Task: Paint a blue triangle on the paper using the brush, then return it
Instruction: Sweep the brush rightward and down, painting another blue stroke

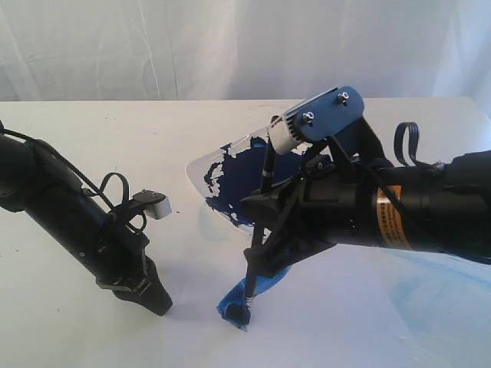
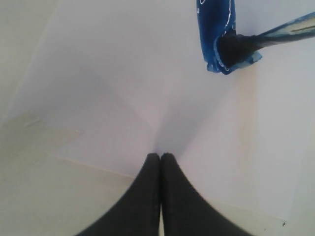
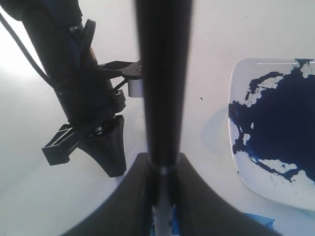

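Fingers (image 2: pixel 142 196) of the left gripper (image 2: pixel 160 156) are pressed together with nothing between them, tips pointing down at the paper (image 2: pixel 113 98) near its edge. Whether they touch it I cannot tell. That arm slants in from the left, black and looped with cable.

Just beside it, toward the middle, the brush (image 1: pixel 248 285) stands nearly upright. Its dark bristles rest at the end of a thick blue band, the only part of the blue triangle (image 1: pixel 228 305) I can make out; anything more lies under the right arm. The right gripper (image 3: pixel 161 172) is clamped on the black handle partway along, one finger on each side. Its arm comes in low from the right across the table (image 1: pixel 77 330), with a blue plate (image 1: pixel 330 115) riding on top at the wrist.

Behind the brush sits the white dish (image 3: pixel 237 78), holding a ragged pool of dark navy paint (image 3: pixel 280 118) that leaves patches of white bare. The arm covers the dish's right part.

Pale blue smears (image 1: pixel 441 287) stain the surface below the right arm, and a fainter one lies just in front of the dish. From the outside view the paper's outline is too close to the table's white to trace. White cloth (image 1: pixel 230 46) hangs at the back.
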### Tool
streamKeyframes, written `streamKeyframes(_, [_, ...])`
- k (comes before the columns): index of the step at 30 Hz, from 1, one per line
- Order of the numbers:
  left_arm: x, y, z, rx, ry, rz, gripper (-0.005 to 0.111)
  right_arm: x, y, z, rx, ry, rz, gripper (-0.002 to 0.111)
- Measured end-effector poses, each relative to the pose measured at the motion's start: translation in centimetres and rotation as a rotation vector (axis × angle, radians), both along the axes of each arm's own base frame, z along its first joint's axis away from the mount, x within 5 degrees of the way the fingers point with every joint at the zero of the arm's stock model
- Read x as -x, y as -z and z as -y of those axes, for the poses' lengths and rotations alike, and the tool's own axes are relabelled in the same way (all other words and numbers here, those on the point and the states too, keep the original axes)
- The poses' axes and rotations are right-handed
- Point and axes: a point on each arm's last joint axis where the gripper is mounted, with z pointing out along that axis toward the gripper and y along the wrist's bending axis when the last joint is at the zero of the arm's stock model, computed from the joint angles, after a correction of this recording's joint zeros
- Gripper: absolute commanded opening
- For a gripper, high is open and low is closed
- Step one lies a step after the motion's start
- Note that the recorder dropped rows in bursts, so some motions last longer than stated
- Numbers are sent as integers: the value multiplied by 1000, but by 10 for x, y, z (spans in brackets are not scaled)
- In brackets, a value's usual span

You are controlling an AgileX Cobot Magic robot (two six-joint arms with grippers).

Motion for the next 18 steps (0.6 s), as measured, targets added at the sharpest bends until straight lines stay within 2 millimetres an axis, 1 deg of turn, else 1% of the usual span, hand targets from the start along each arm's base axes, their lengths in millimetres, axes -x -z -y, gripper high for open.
streamKeyframes(7, [0,0,0,1,1,-2,0,0,-5,16,-26,50,4,0])
streamKeyframes(13, [0,0,0,1,1,-2,0,3,3,24,-29,55,-41,0])
streamKeyframes(18, [0,0,0,1,2,-3,0,7,3,31,-36,65,-42,0])
